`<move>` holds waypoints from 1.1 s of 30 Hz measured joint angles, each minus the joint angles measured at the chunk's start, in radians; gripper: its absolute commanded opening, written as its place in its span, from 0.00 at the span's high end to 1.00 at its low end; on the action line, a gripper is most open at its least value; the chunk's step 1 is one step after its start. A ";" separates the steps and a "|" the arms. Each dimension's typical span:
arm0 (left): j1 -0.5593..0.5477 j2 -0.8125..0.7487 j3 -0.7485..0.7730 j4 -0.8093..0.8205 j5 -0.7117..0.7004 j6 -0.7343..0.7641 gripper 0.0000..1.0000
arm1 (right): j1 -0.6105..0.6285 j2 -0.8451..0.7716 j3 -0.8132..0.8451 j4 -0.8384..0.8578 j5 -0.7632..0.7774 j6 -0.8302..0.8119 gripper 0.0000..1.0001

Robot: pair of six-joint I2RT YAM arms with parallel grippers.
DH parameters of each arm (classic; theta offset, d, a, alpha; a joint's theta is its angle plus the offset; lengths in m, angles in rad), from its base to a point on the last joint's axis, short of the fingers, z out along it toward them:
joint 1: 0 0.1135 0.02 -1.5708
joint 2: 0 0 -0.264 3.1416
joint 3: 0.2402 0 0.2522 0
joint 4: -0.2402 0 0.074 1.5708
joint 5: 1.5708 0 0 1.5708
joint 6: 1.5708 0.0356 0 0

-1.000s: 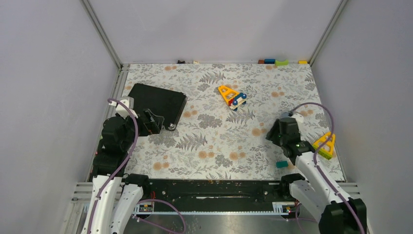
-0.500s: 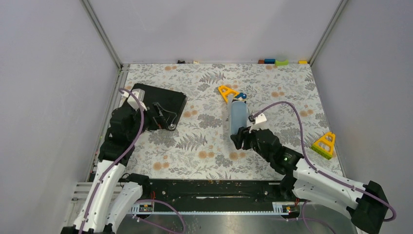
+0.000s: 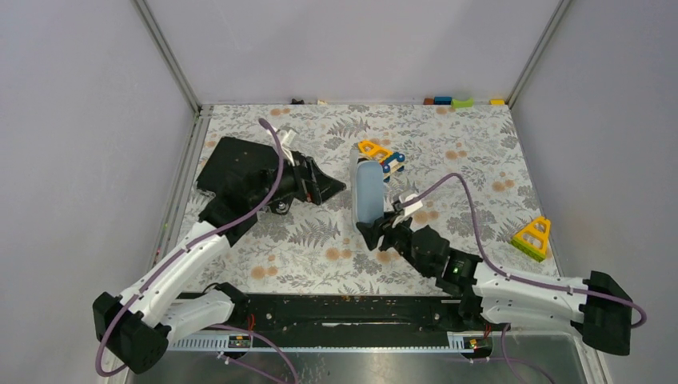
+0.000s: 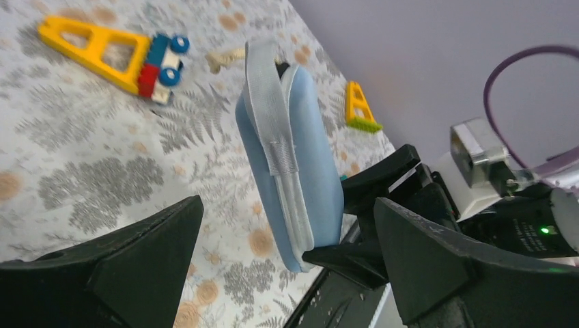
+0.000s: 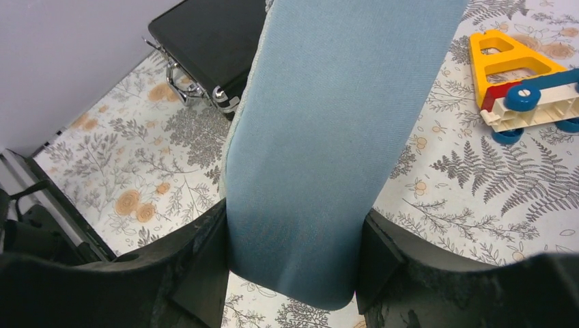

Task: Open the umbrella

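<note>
The overhead view shows the right claw [image 3: 376,234] clamped on the lower end of an upright blue-grey fabric sleeve [image 3: 368,190] in the middle of the bench [image 3: 448,136]. The left claw [image 3: 329,186] is spread wide and empty, near the sleeve's left side. The left wrist view shows the grey strap [image 4: 270,102] down the sleeve's narrow edge; the right wrist view cuts off its top. The umbrella itself cannot be made out, and the sleeve's contents are hidden. A flat black case [image 3: 240,164] lies at the far left, partly covered by the left arm.
</note>
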 measured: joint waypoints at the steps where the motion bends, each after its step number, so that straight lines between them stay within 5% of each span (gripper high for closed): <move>1: -0.007 0.008 -0.021 0.012 0.017 -0.005 0.01 | 0.019 0.019 0.001 0.015 0.019 -0.008 0.66; 24: -0.010 0.070 -0.102 0.098 0.118 -0.126 0.01 | 0.234 0.339 0.194 0.188 0.252 -0.094 0.62; 26: -0.006 0.070 -0.102 0.098 0.122 -0.129 0.11 | 0.248 0.342 0.199 0.190 0.252 -0.100 0.61; 28: -0.001 0.070 -0.102 0.097 0.125 -0.132 0.30 | 0.259 0.346 0.206 0.193 0.259 -0.103 0.56; 31: 0.005 0.070 -0.102 0.100 0.140 -0.141 0.60 | 0.269 0.361 0.215 0.211 0.264 -0.104 0.30; 33: 0.008 0.070 -0.102 0.097 0.145 -0.133 0.71 | 0.272 0.364 0.216 0.211 0.270 -0.101 0.16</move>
